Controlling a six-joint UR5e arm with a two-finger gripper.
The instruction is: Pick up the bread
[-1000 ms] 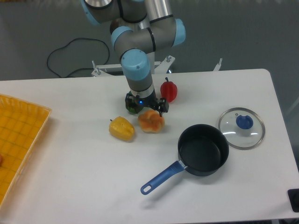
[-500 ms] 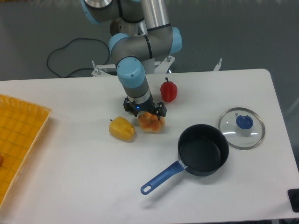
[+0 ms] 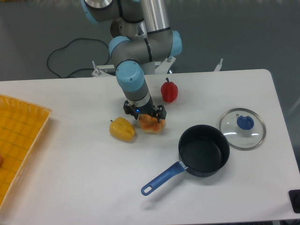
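Note:
The bread (image 3: 151,125) is an orange, lumpy lump with tan patches, lying on the white table just right of the yellow pepper (image 3: 122,129). My gripper (image 3: 146,117) hangs straight over the bread, its black fingers low around the bread's top and hiding the upper part. The fingers look spread to either side of the bread, and I cannot tell whether they press on it. The bread rests on the table.
A red pepper (image 3: 169,91) stands behind and to the right of the gripper. A dark pot with a blue handle (image 3: 203,150) sits to the right front, a glass lid with a blue knob (image 3: 243,128) beyond it. A yellow tray (image 3: 18,140) lies at the left edge.
The gripper has come down around the bread's top. The bread has not moved.

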